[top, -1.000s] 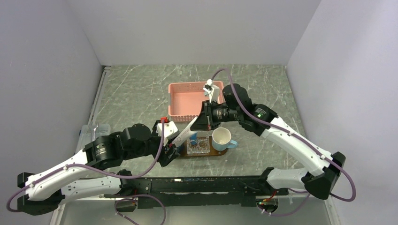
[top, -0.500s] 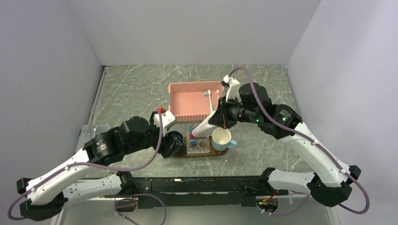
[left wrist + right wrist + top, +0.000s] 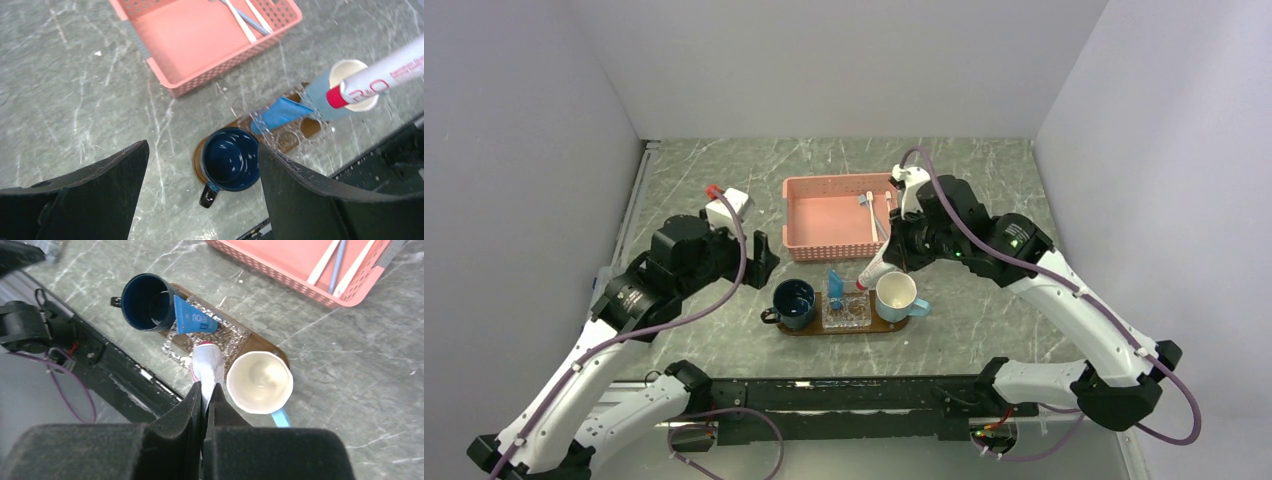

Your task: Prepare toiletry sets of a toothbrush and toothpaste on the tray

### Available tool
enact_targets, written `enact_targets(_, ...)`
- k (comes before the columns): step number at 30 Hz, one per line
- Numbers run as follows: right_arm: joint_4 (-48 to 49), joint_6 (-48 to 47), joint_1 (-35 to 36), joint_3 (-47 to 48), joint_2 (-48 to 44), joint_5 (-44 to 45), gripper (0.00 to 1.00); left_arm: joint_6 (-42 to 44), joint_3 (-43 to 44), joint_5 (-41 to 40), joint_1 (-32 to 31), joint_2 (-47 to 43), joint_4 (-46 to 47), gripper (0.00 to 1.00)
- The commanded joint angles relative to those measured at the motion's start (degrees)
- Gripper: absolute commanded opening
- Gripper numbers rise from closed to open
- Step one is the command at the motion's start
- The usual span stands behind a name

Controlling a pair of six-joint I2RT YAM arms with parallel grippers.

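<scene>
left claw (image 3: 202,150) has pulled back, released; right claw (image 3: 206,387) grips white tube (image 3: 207,365) over tray (image 3: 262,346).

table (image 3: 704,180): grey marbled | pink basket (image 3: 829,246): far side | tray (image 3: 264,343): just nearer, apart

Bright, even, diffuse light; soft, faint shadows on the worktop (image 3: 724,190); the right gripper (image 3: 204,390) looks blurred near the lens.
</scene>
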Motion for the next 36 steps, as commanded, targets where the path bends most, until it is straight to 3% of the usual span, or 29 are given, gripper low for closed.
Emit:
enact_targets(1,0.7,-2.6,2.0,4.1,1.8,5.5,0.0,-2.9,-0.9,0.6,5.4,-0.2,3.2,0.85)
enact_targets(10,-0.4,-3.0,9.7,6.8,6.8,15.3,0.0,-4.6,-4.0,-3.1,13.2,-1.8,3.7,0.85)
enact_targets(36,5.4,-1.1,13.0,0.7,11.9,18.3,0.0,-4.9,-5.3,-2.9,13.8,-4.1,3.6,0.86)
